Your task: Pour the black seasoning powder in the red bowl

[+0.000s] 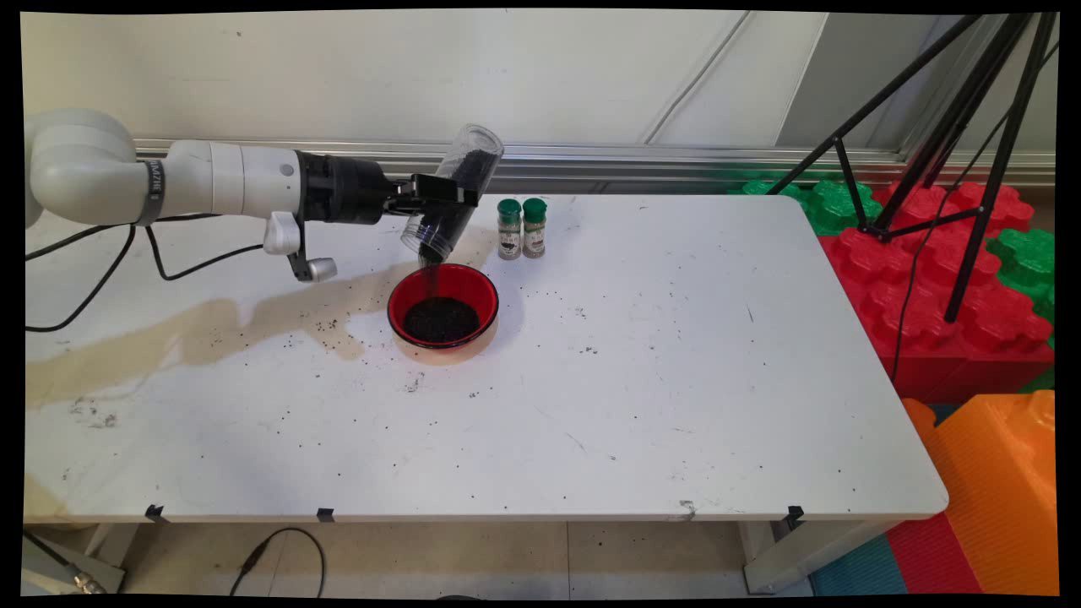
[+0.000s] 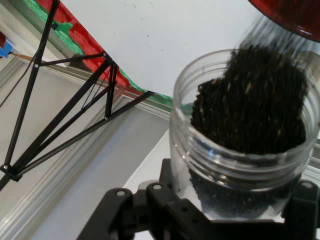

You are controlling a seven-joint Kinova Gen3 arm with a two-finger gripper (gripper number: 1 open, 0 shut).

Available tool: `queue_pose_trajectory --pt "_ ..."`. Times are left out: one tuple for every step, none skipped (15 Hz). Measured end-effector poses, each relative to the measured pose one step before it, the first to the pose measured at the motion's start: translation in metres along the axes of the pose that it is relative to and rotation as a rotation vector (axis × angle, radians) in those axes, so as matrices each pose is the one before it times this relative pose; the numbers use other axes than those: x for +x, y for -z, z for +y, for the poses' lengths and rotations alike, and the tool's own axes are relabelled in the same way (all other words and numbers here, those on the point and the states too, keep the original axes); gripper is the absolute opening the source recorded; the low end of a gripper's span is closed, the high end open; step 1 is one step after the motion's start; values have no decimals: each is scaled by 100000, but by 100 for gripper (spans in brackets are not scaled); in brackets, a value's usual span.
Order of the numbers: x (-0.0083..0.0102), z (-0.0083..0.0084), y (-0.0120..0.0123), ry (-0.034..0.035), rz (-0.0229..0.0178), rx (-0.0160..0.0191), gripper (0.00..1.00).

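My gripper (image 1: 443, 196) is shut on a clear plastic jar (image 1: 456, 190) of small black grains, held tilted with its mouth down over a red bowl (image 1: 442, 306). A thin stream of grains falls from the jar's mouth into the bowl, which holds a dark pile. In the hand view the clear plastic jar (image 2: 245, 135) fills the right side, grains sliding toward its open rim, and the red bowl (image 2: 295, 15) shows at the top right corner. Two small green-capped spice bottles (image 1: 522, 228) stand just right of the jar, behind the bowl.
The white table (image 1: 676, 380) carries scattered black grains and my arm's tan shadow at its left. A black tripod (image 1: 946, 152) stands over red and green foam blocks (image 1: 929, 270) at the right. An orange block (image 1: 996, 490) lies beyond the table's near right corner.
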Motion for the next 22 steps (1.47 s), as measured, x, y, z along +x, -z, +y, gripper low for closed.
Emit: queue_pose_trajectory --pt "-23 64 19 923 -13 -19 0" --pt "-23 57 19 1266 41 26 0" --pt "-13 75 66 1783 11 -25 0" --pt "-6 40 36 1207 24 -13 0" --pt "-11 33 25 1380 42 23 0" --pt "-8 53 51 2080 64 12 0" --pt "-3 41 39 1721 67 6 0" --pt "-7 39 35 1554 45 -7 0" --pt "-18 23 37 1799 17 -6 0" --pt "-31 34 43 2036 -42 -38 0" --pt "-40 27 35 2652 -42 -19 0" --pt "-34 24 32 1893 -77 -37 0" --pt "-39 11 21 1895 -90 -31 0" --pt "-59 5 30 2715 -163 -30 0" --pt "-75 10 62 3169 -325 -78 0" --pt "-67 1 72 3194 -354 -55 0" --pt "-54 -6 58 2405 -291 -23 0" --pt "-88 -26 94 3746 -504 9 0" --pt "-62 -11 103 3351 -408 -42 0" --pt "-48 -12 78 2451 -302 -27 0" --pt "-46 -14 71 2366 -275 -14 0" --pt "-55 -15 79 2429 -314 -11 0"
